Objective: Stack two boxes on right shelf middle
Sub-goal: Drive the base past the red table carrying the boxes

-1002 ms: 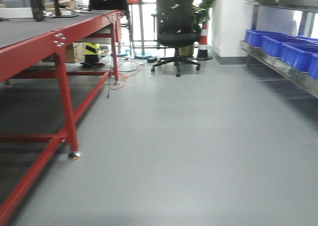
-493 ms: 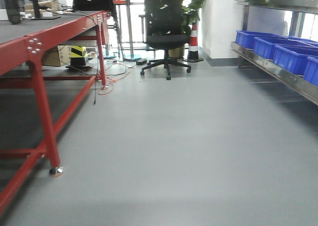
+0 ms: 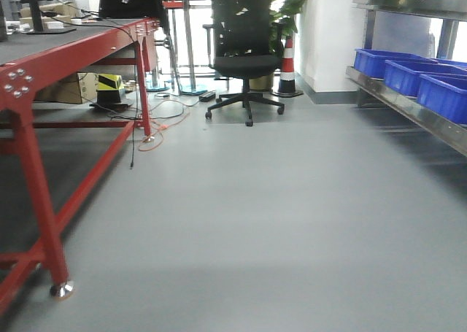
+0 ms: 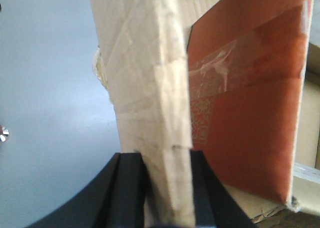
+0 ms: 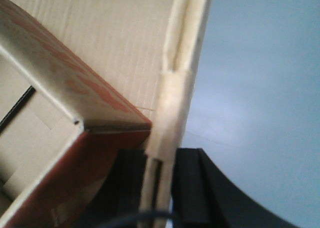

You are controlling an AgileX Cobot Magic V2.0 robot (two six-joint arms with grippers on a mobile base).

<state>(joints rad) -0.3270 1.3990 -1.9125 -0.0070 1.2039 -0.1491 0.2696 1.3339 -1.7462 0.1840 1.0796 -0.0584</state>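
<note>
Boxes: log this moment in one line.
left tool: shut on box wall | right tool: shut on box wall | shelf: at right, holding blue bins | stack: pending

Front view: tabletop (image 3: 51, 46) along left side | shelf (image 3: 406, 107) along right side, bins (image 3: 438, 93) in a row on it | floor (image 3: 277, 215) between them | chair (image 3: 244, 58) at far end, cone (image 3: 287, 66) just right of it | left wrist view: box (image 4: 145, 77) wall between the jaws of the left hand (image 4: 167, 188) | right wrist view: box wall between the jaws of the right hand (image 5: 159, 188)
</note>
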